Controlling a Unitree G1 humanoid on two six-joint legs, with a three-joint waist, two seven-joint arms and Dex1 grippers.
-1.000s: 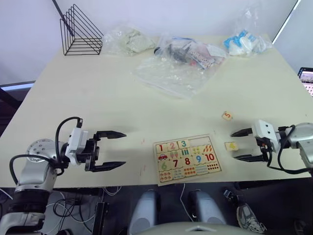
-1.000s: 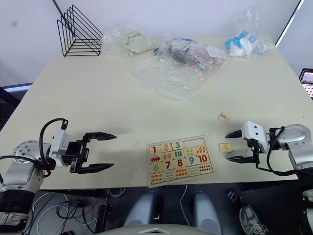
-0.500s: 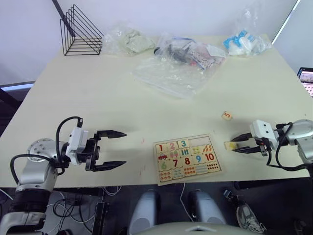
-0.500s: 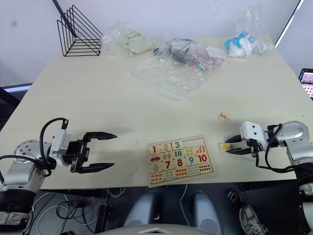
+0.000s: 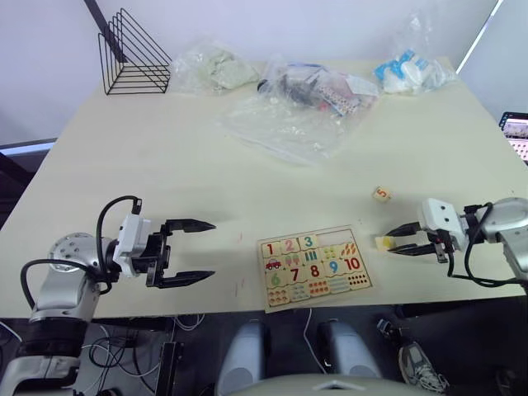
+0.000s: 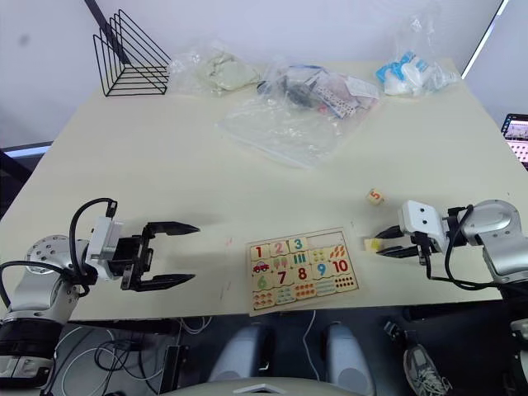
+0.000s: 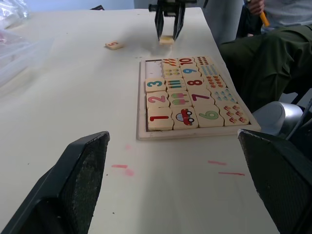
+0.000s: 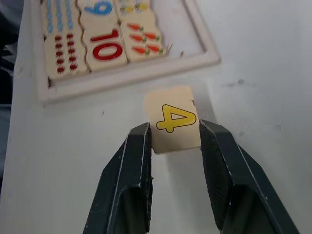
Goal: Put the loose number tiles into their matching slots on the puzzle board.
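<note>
Pinching the pale wooden tile with yellow 4 (image 8: 176,120), right gripper (image 8: 174,141) holds it just right of the rimmed wooden puzzle board (image 5: 318,266), ready for the empty slots (image 5: 330,240). Orange 5 tile (image 5: 381,195) lies loose nearby; left gripper (image 5: 188,252) idles wide open.

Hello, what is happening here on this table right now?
A robot is filling a number puzzle board. Tiles 1, 2 and 3 already sit in its top row. The right gripper has closed on the yellow 4 tile, just right of the board. The 5 tile lies loose on the table. The left gripper hovers open, left of the board.
</note>
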